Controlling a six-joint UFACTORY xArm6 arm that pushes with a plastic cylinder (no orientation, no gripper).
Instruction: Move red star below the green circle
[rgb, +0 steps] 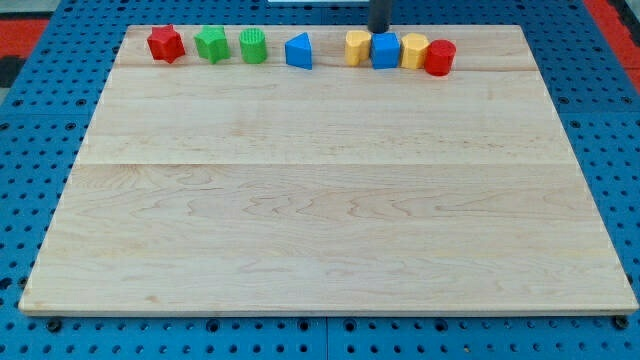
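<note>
Pincer-less, with nothing to open or close, my tip (380, 31) sits just behind the blue cube (386, 50) and should circle behind the red star (165, 43), far left on the surface (320, 220), pushing it nearward, then right, under the green circle (253, 46).
</note>
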